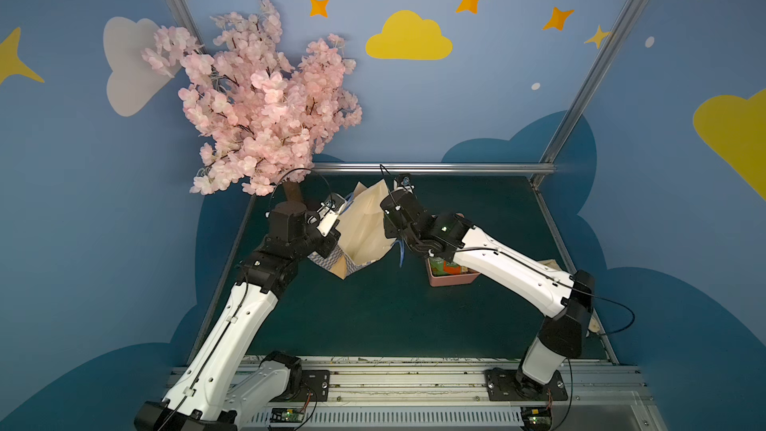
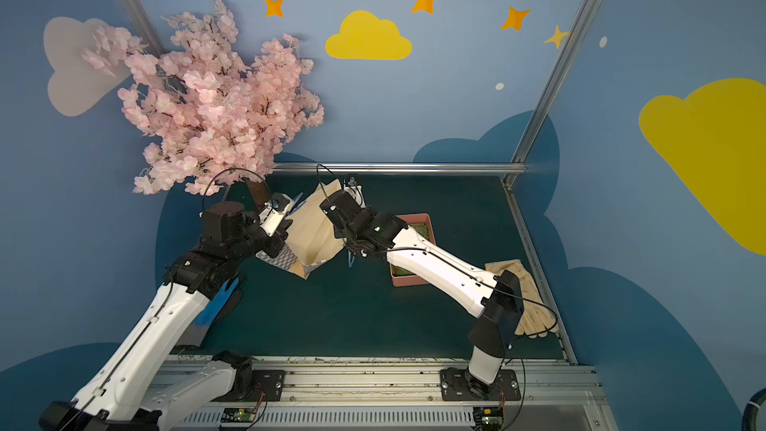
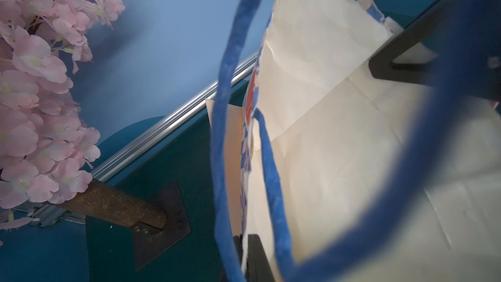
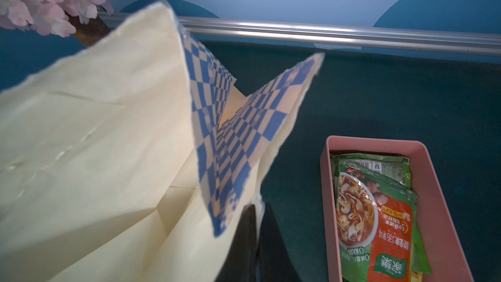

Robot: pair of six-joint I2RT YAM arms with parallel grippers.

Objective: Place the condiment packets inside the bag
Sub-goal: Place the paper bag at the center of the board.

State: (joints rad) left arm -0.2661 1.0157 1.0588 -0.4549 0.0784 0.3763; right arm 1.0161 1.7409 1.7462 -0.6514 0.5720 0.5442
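Observation:
The bag (image 1: 360, 230) stands near the back of the table, its cream inside showing in both top views, mouth spread between my two arms. My left gripper (image 3: 245, 256) is shut on one edge of the bag's rim, beside a blue cord handle (image 3: 225, 77). On the opposite edge, my right gripper (image 4: 259, 229) is shut on the checkered rim (image 4: 238, 142). No packet shows inside the bag. The condiment packets (image 4: 374, 212), green and red-orange, lie stacked in the pink tray (image 4: 439, 199) to the right of the bag; my right arm partly hides them in both top views.
A pink blossom tree (image 1: 257, 101) overhangs the back left, its trunk base (image 3: 113, 207) bolted close to the bag. A cream glove (image 2: 526, 296) lies by the right edge, a blue glove (image 2: 215, 304) under my left arm. An aluminium rail (image 1: 435, 167) bounds the back.

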